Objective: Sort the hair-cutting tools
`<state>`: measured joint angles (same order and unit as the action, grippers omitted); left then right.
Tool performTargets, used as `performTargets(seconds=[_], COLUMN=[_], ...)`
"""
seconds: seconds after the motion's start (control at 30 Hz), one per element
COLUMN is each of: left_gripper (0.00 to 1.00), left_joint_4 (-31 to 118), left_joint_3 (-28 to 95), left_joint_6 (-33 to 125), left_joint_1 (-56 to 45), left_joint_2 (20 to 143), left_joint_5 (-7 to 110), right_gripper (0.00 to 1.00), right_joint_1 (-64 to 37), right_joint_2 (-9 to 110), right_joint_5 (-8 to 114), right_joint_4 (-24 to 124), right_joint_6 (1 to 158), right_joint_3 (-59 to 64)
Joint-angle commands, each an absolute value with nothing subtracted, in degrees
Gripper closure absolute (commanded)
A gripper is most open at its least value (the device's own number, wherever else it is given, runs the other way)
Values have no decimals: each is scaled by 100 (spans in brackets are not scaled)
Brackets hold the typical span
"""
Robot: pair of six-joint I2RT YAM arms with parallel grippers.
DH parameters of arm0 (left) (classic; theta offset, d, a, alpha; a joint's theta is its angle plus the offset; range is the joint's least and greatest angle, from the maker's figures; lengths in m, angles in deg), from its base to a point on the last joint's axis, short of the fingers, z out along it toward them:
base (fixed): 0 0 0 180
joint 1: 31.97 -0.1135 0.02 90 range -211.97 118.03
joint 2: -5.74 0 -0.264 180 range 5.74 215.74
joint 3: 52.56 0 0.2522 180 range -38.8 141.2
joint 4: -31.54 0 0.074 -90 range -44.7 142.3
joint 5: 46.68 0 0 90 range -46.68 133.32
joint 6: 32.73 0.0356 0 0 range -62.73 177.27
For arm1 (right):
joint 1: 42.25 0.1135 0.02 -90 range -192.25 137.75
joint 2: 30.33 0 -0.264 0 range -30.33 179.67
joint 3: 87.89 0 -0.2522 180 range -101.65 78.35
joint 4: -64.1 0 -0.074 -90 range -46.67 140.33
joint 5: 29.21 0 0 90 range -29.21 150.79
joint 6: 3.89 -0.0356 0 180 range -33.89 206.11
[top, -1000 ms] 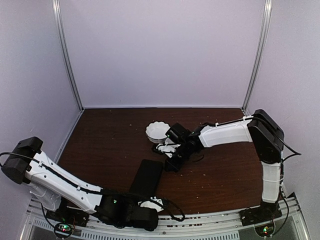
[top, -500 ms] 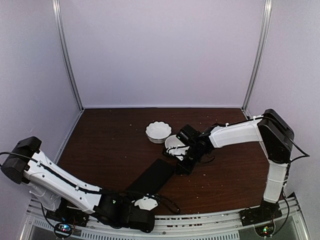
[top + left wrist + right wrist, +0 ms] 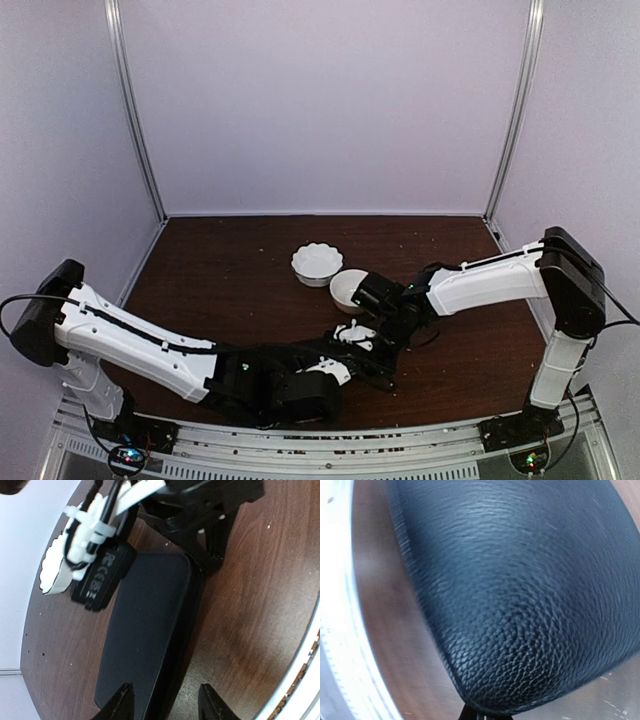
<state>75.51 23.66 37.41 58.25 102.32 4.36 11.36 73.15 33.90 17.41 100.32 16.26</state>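
Both arms have shifted since a second ago. The left arm (image 3: 130, 340) has swung up from the near edge toward the middle of the tabletop (image 3: 210, 265). The right arm (image 3: 490, 282) has drawn back to the right and the black case (image 3: 145, 630) has slewed that way too, so the plain bowl (image 3: 349, 290) now shows in part.

Starting at the left, the left arm lies low across the near part of the tabletop. The left gripper (image 3: 165, 700) sits at the near end of the case with its jaws parted. One finger (image 3: 121, 697) is over the case's corner and the other is off its long edge above bare wood, and we see nothing clamped between them. The case lies flat, running from that gripper away toward the other.

Behind it, toward the back, a scalloped bowl (image 3: 317, 263) stands just beside the plain one.

Further right, the right gripper (image 3: 210, 562) is closed tight, its tips down at the far corner of the case. Whether they pinch some bit of it we cannot tell — its own camera is filled with grained black leather and a strip of wood.

The hair-cutting tools we cannot make out in any view.
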Motion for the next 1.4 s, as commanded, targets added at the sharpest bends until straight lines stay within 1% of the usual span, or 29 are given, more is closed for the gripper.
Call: performTargets(seconds=[0.0,0.13,0.47,0.57,0.63,0.7,0.83,0.97,1.1,1.37], left_gripper=[54,55,60,61,62,66,77,85,100,100], left_joint_4=[6895,6571,6083,6095,6134,6159,6132,6138,6167,6093], left_joint_3=[2122,2051,2304,2423,2480,2520,2523,2561,2572,2240], left_joint_6=[4503,4905,5815,5837,5804,5812,5789,5779,5818,5950], left_joint_1=[5583,5398,5155,5121,5109,5104,5109,5100,5096,5100], left_joint_2=[10361,10450,11058,11246,11379,11474,11574,11660,11638,11094], left_joint_5=[756,875,1326,1200,877,707,473,256,315,969], right_gripper=[100,100,100,100,100,100,100,100,100,100], right_joint_1=[1305,1307,1310,1305,1310,1300,1301,1272,1137,475], right_joint_2=[7290,7336,7440,7454,7459,7460,7480,7460,7428,7584], right_joint_5=[2983,2957,2915,2924,2934,2925,2924,2916,2917,3044], right_joint_4=[1609,1652,1650,1654,1658,1658,1646,1624,1585,1173], right_joint_6=[10123,10122,10131,10140,10148,10149,10149,10151,10149,10427], right_joint_3=[1274,1340,1305,1317,1335,1352,1348,1358,1350,989])
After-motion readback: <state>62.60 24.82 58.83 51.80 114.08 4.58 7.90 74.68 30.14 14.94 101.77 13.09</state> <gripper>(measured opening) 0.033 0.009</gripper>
